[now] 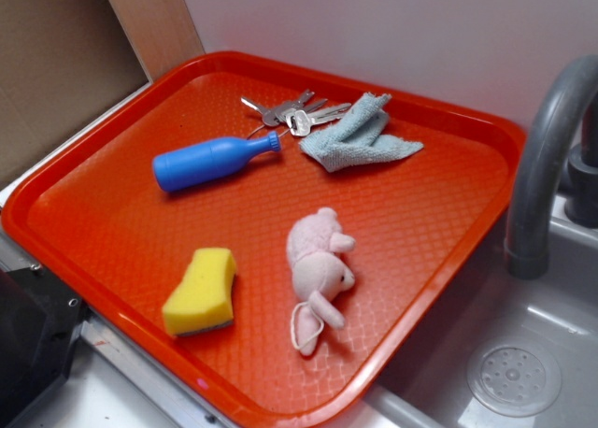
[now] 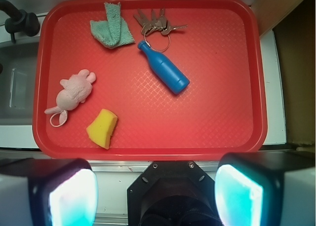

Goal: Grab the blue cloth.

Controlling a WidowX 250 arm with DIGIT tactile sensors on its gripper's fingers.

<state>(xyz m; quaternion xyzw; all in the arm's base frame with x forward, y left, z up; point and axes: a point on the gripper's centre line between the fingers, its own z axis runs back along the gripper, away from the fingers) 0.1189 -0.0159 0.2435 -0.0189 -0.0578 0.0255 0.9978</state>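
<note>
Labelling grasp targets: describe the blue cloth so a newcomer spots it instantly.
Start at the orange-red tray beside the sink. In its far corner nearest the grey faucet lies the blue cloth, close beside the bunch of keys. It is the only soft, crumpled pale blue-grey item; the bright blue bottle is hard plastic.

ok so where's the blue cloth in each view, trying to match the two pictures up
Exterior: the blue cloth lies at the tray's far side, right of centre, just right of the keys.
Wrist: it lies at the top left of the tray, just left of the keys.
Shared landmark: the keys, lying beside the cloth and just beyond the neck of the blue bottle in both views.
</note>
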